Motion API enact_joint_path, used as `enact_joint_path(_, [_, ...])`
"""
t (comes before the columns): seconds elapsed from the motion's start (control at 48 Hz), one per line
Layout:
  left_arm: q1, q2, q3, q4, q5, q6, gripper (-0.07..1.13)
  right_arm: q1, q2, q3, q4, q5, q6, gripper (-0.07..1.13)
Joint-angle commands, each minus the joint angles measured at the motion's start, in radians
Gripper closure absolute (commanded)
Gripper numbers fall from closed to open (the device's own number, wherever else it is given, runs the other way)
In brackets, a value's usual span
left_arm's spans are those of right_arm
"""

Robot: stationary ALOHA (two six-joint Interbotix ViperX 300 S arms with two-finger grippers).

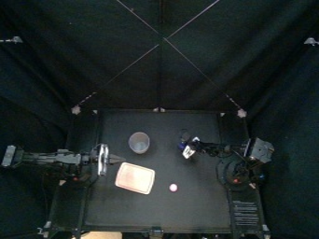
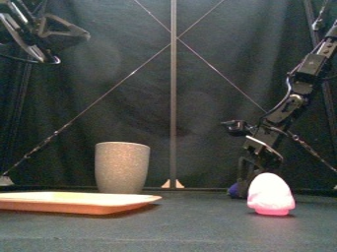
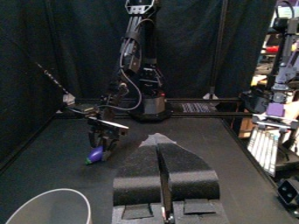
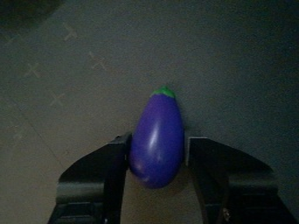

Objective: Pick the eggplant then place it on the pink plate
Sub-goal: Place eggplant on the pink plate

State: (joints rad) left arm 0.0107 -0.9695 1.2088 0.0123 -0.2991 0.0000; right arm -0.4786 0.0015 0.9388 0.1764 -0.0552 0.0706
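A small black table (image 1: 156, 201) stands in the booth, its top matte and dark. Behind the table hangs a black back curtain (image 2: 145, 89), which looks paler grey behind the table's middle. 2 more black curtains close the sides, 1 left of the table (image 1: 37, 93) and 1 right of it (image 1: 284, 93).

The purple eggplant (image 4: 160, 150), green at its tip, sits between the jaws of the right gripper (image 4: 159, 140). The flat pink plate (image 1: 136, 176) lies well apart, front left.
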Motion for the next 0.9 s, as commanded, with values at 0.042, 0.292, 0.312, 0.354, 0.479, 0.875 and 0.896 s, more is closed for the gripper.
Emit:
enact_joint_path(0.042, [0.002, 0.003, -0.011, 0.002, -0.005, 0.002, 1.09, 0.021, -0.028, -0.028, 0.003, -0.003, -0.002, 0.49])
enact_joint_path(0.292, [0.002, 0.003, -0.009, 0.003, -0.005, 0.002, 1.09, 0.206, -0.074, -0.161, 0.011, 0.002, 0.000, 0.53])
enact_joint_path(0.312, [0.000, 0.003, -0.009, 0.003, -0.005, 0.002, 1.09, 0.225, -0.074, -0.179, 0.009, 0.002, -0.002, 0.53])
enact_joint_path(0.354, [0.002, 0.003, -0.009, 0.003, -0.005, 0.002, 1.09, 0.275, -0.069, -0.227, 0.003, 0.000, -0.003, 0.53])
enact_joint_path(0.479, [0.000, 0.002, -0.009, 0.002, -0.005, 0.002, 1.09, 0.370, -0.023, -0.333, -0.014, -0.005, -0.005, 0.53])
enact_joint_path(0.875, [0.000, 0.000, -0.008, 0.003, -0.005, 0.002, 1.09, 0.512, 0.287, -0.660, -0.123, -0.028, -0.003, 0.53])
enact_joint_path(0.896, [0.000, 0.002, -0.009, 0.003, -0.005, 0.002, 1.09, 0.515, 0.301, -0.675, -0.124, -0.028, -0.003, 0.53])
